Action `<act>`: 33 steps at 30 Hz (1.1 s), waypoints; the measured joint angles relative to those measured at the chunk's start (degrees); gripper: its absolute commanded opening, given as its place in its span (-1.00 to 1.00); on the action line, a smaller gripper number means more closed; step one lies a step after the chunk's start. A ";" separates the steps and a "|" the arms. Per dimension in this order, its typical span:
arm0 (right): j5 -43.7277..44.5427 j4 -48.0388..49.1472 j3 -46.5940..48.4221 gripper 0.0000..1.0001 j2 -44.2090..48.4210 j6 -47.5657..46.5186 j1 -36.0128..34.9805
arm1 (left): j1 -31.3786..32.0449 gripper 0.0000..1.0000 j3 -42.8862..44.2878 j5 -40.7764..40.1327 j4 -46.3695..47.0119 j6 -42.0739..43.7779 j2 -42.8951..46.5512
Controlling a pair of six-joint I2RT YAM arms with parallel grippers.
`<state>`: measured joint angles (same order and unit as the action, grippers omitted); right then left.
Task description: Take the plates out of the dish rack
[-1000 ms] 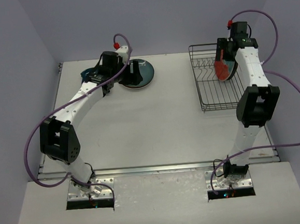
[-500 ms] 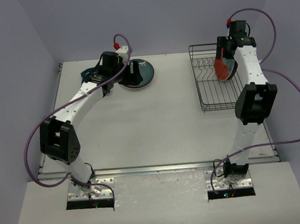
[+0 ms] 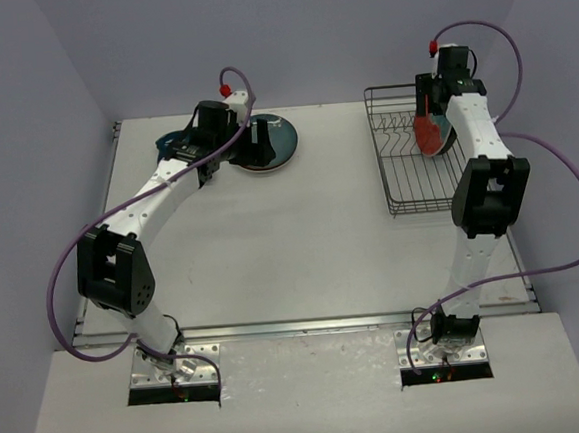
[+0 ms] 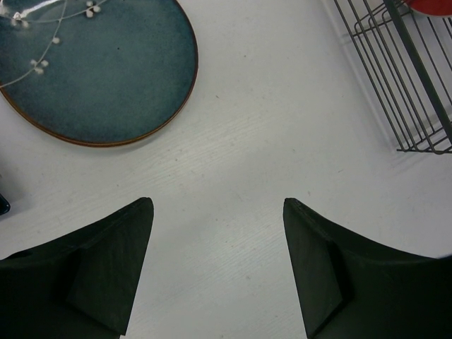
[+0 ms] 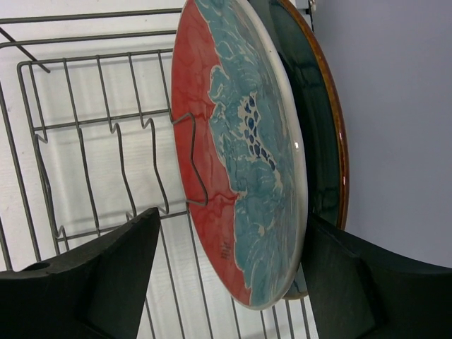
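Overhead, the left claw (image 3: 260,142) hovers over a flat teal plate (image 3: 281,135) lying at the far side of the bench (image 3: 301,236). A sliver of another dark plate (image 3: 167,140) shows just behind that arm. Well apart to the right, the dish rack (image 3: 407,182) sits on the bench with a red-orange plate (image 3: 428,135) standing on edge in its far end, and the right claw (image 3: 427,107) reaches down at it

From the left wrist, the left claw (image 4: 217,261) has its fingers (image 4: 113,268) spread wide with only bare bench between them. The flat teal plate (image 4: 99,70), marked with white blossoms, lies ahead to the left, and a corner of the dish rack (image 4: 413,92) shows at the upper right

From the right wrist, the right claw (image 5: 232,233) is spread, straddling the lower rim of the red-orange plate (image 5: 233,141) without clamping it; a gap shows at the left finger. A dark-green plate (image 5: 321,141) stands just behind, both upright among the dish rack (image 5: 92,141) wires
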<state>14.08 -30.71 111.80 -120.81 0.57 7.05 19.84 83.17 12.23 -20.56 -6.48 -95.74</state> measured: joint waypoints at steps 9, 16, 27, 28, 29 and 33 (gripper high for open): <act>-0.42 5.12 -1.41 -0.08 -0.14 -3.69 0.09 | 0.00 0.84 -0.49 0.00 0.02 0.01 -0.02; 0.32 7.63 -1.88 -0.90 -0.12 -5.70 0.90 | 0.00 1.00 -0.70 0.45 0.00 -0.02 -0.02; 2.14 8.24 -4.17 -1.00 1.39 -8.59 -0.55 | 0.00 1.00 -0.70 0.66 -0.15 -0.04 -0.02; 2.70 8.64 -4.71 -1.00 1.74 -9.15 -1.10 | 0.00 1.00 -0.70 0.63 -0.15 -0.04 -0.02; 3.25 8.98 -5.19 -1.00 2.03 -9.60 -1.61 | 0.00 1.00 -0.68 0.57 -0.14 -0.04 -0.02; 5.58 9.56 -6.76 -1.00 3.13 -11.99 -4.02 | 0.00 1.00 -0.70 0.21 -0.11 -0.04 0.00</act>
<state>19.65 -21.15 105.04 -117.67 -11.43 3.02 19.84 82.48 12.44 -20.67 -6.52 -95.75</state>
